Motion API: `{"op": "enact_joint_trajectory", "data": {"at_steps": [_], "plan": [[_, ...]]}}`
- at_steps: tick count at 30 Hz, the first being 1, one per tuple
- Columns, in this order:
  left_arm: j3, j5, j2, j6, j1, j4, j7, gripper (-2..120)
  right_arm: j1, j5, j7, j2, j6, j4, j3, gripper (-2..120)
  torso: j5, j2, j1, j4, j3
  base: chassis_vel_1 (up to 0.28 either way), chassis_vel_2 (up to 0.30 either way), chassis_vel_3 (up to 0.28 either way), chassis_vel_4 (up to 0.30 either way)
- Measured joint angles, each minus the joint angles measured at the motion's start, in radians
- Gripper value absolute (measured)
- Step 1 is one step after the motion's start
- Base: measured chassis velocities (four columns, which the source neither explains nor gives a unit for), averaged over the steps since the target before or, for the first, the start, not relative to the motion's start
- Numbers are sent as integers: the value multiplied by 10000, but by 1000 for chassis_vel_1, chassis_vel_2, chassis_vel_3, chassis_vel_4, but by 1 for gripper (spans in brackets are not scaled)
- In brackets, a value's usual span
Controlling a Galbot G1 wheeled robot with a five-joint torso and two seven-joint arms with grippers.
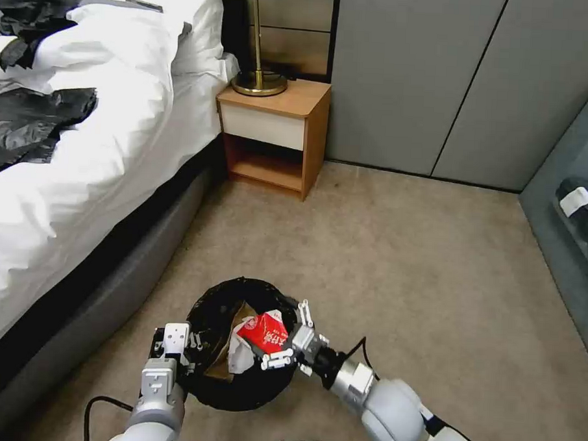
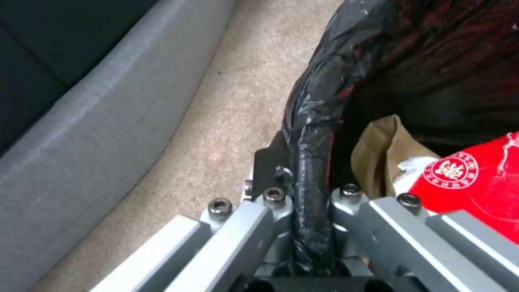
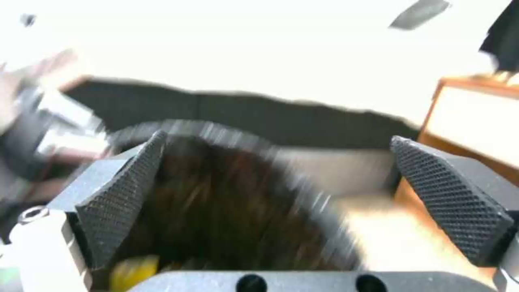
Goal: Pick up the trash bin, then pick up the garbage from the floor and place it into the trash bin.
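Carpet lies bare around the trash bin (image 1: pixel 246 345), which hangs close in front of the robot, beside the grey bed base (image 1: pixel 103 283), with the left gripper (image 1: pixel 178 352) clamped on its black-lined rim; the left wrist view shows the liner-wrapped edge pinched between the fingers (image 2: pixel 259 227). The right gripper (image 1: pixel 289 340) sits over the bin's mouth on the side away from the bed, its jaws spread apart, the textured pads (image 3: pixel 121 198) wide and nothing between them. A red-and-white packet (image 1: pixel 262 329) lies at the top of the bin just beside those open fingers, resting on a brown paper bag (image 1: pixel 227 347) and a white tissue (image 1: pixel 239 361); something yellow (image 3: pixel 129 271) shows low inside the bin. The packet looks to be riding high, near rim level, so it could slide or be dragged back out if a fingertip catches it as the arm leaves. The single-sided pinch on the slippery liner is another risk: the bin could tilt or slip under the added load.
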Motion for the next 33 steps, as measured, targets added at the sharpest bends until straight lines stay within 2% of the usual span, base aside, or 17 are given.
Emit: {"op": "enact_joint_trajectory", "data": {"at_steps": [3,6,9,10,13,14,16,23,33], "plan": [[-8,0,0,-5,1,44,0,0,124,16,218,164,2,297,133,100,0,0,0,0,0,0,0,0,0],[-58,-13,4,-18,-15,121,0,0,81,50,603,351,-8,947,421,100,0,0,0,1,0,0,0,0,0],[-144,-89,9,-58,-65,204,1,0,-550,-150,1290,609,-72,2158,1039,100,0,0,0,0,0,0,0,0,0],[-144,-89,9,-58,-65,204,1,0,-550,-150,1290,609,-72,2158,1039,100,0,0,0,0,0,0,0,0,0],[-231,-215,34,-135,-81,224,28,0,-1512,-1102,1980,1236,111,2721,2242,100,-2,0,0,-4,-1,0,0,0,0],[-231,-215,34,-135,-81,224,28,0,-1512,-1102,1980,1236,111,2721,2242,100,-2,0,0,-4,-1,0,0,0,0],[-285,-319,37,-166,-70,208,27,0,-2287,-1366,2357,1750,356,2880,3079,100,0,0,0,-4,0,0,0,0,0],[-275,-416,14,-205,-46,89,7,0,-3256,-1228,2622,2200,981,2379,3998,100,1,0,-1,-2,-1,0,0,0,0],[-226,-372,-31,-232,154,-83,0,0,-3408,-912,2779,2259,1115,1937,4152,100,0,0,-1,-1,0,0,0,0,0]]}}
